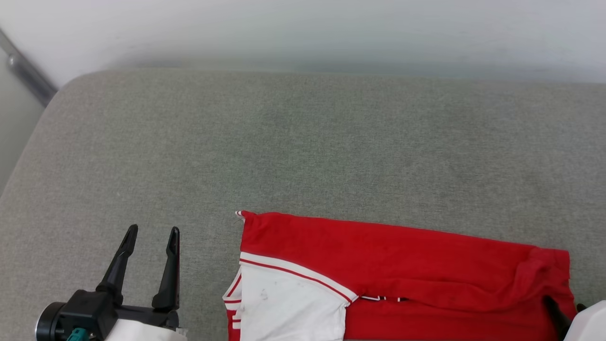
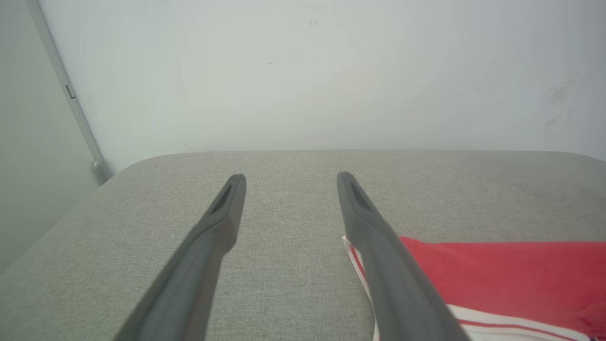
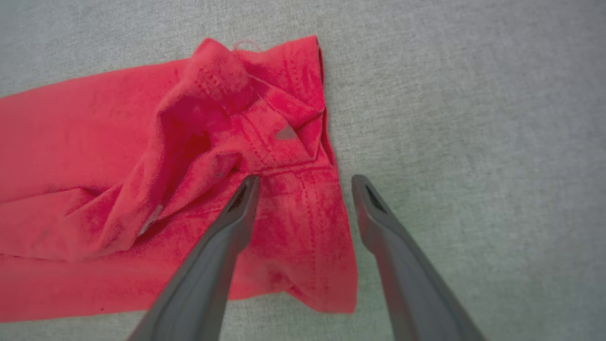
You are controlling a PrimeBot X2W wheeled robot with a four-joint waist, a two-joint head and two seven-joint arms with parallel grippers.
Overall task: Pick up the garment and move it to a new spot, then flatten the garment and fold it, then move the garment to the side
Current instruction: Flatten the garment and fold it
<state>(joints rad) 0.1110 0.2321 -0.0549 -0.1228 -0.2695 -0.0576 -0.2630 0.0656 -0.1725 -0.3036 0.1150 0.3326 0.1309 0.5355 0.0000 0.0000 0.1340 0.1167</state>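
The red jersey-style shirt with white sleeves (image 1: pixel 402 265) lies folded into a long band on the grey woven fabric cushion (image 1: pixel 284 142). In the head view it takes up the lower middle and lower right of the frame and is cut off by the bottom edge. Its long axis runs left to right, dipping slightly toward the right. The end with the white sleeve and striped trim points left. The plain red hem end, rumpled and bunched, points right.

The left gripper (image 1: pixel 154 229), at the lower left of the frame, has its two dark fingers spread wide and holds nothing. It is over bare cushion just beside the shirt's sleeve end, apart from the cloth.

In the right wrist view, the right gripper (image 3: pixel 307 180) is also spread wide and empty. It straddles the hem edge, with one finger over red cloth and the other over grey cushion. Whether either finger touches the cloth cannot be told.
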